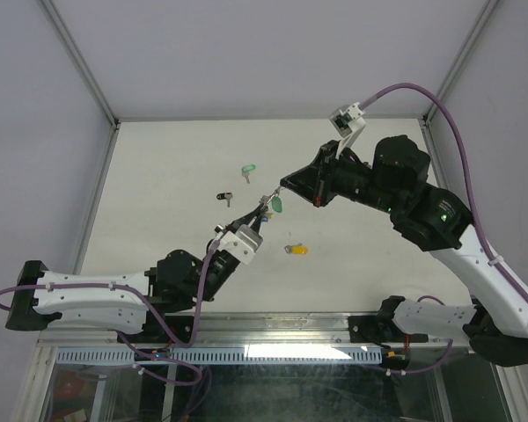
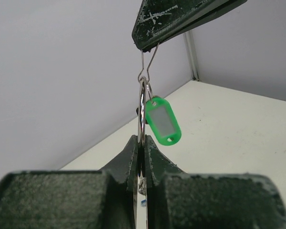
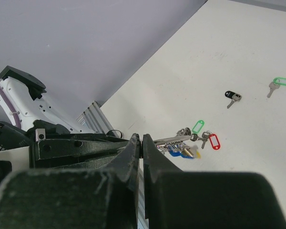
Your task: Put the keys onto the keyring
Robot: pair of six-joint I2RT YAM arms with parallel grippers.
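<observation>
The left gripper (image 2: 141, 145) is clenched on the keyring (image 2: 141, 109), held edge-on above the counter (image 2: 238, 133). The right gripper (image 2: 148, 42) pinches a wire loop (image 2: 147, 64) at the ring's top, with a green tag (image 2: 163, 121) dangling beside it. Both holds look thin, so a skewed pull could twist the ring free and drop it.

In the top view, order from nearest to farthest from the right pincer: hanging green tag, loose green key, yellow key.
1. hanging green tag, just beside the right pincer.
2. loose green key, to its left.
3. yellow key, near side.
</observation>
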